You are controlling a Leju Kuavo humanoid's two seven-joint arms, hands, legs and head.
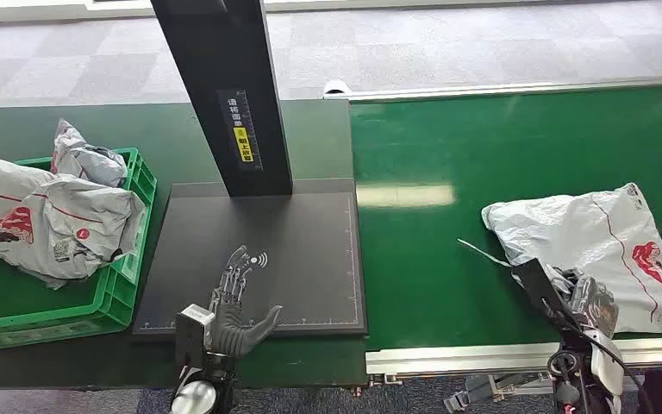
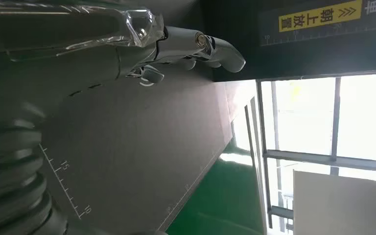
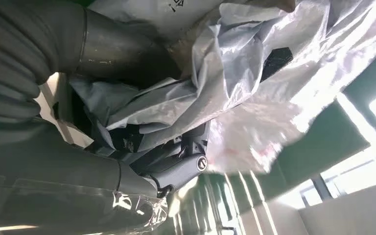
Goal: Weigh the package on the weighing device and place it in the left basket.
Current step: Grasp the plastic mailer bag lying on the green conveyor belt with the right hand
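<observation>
Grey poly-mailer package (image 1: pixel 599 250) lies on the green belt, bunched in the right robot hand (image 1: pixel 579 297), fingers closed on its near edge. Scale platform (image 1: pixel 310 250) lies to that hand's left; left robot hand (image 1: pixel 240 302) rests there, spread, empty.

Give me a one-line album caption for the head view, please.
Right hand grips a grey package on the green belt; left hand waits open over the black scale.

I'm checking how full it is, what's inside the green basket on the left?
The green basket holds grey plastic mail packages, piled above its rim and overhanging its left edge. They cover part of the basket floor, so anything beneath them cannot be seen.
</observation>
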